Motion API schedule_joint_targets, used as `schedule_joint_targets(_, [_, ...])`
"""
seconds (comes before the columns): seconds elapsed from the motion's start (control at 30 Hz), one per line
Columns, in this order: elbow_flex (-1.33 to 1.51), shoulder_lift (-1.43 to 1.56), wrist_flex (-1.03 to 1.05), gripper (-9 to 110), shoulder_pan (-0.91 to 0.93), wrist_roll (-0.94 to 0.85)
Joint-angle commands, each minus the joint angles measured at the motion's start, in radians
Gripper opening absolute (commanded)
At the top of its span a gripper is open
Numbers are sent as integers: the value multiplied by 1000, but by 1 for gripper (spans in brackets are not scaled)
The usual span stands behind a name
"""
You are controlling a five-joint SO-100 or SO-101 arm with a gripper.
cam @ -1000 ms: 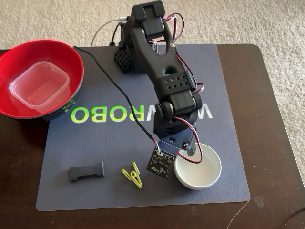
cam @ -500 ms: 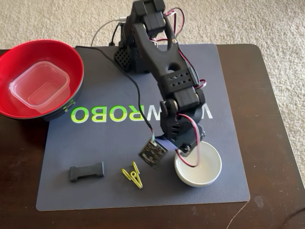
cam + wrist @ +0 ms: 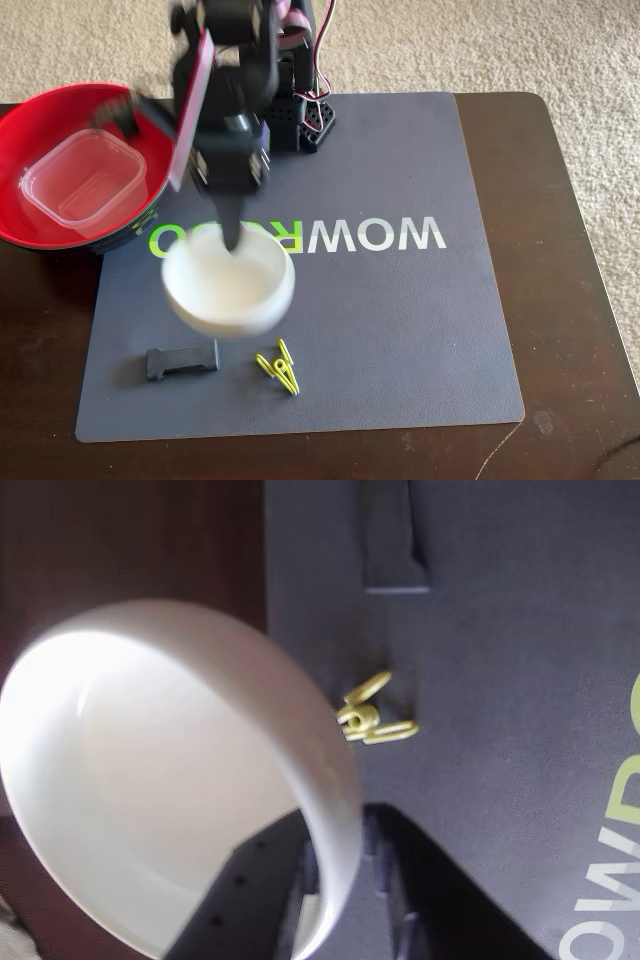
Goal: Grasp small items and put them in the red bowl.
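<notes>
- Gripper (image 3: 335, 885) is clamped over the rim of the small white bowl (image 3: 228, 284), carried mid-left of the fixed view.
- Thin rim pinch: the bowl could slip out.
- Red bowl (image 3: 40, 120), upper left, already holds the clear tub (image 3: 82, 183); the bowl may land on it and tip.

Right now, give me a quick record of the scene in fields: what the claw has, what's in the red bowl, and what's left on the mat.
claw: shut on the rim of the small white bowl, one finger inside, one outside
white bowl: lifted, motion-blurred, tilted in the wrist view
red bowl: at the table's left edge in the fixed view
in red bowl: clear square tub
left on mat: black buckle piece, yellow-green clip
mat: dark, WOWROBO lettering
</notes>
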Motion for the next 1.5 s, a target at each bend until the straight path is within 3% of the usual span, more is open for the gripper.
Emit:
schedule_joint_targets(0.0, [63, 227, 66, 0, 170, 60])
schedule_joint_targets(0.17, [341, 463, 52, 0, 485, 225])
schedule_joint_targets(0.4, [517, 388, -67, 0, 865, 380])
schedule_joint_targets(0.53, [526, 265, -92, 0, 986, 443])
schedule_joint_targets(0.67, [531, 219, -121, 1, 992, 462])
schedule_joint_targets(0.8, [522, 244, -124, 28, 957, 482])
schedule_joint_targets(1.03, [486, 446, -91, 33, 828, 479])
schedule_joint_targets(1.2, [359, 552, 9, 34, 428, 423])
schedule_joint_targets(1.33, [181, 359, 81, 33, 49, 445])
schedule_joint_targets(1.47, [-69, -112, 80, 35, -86, 560])
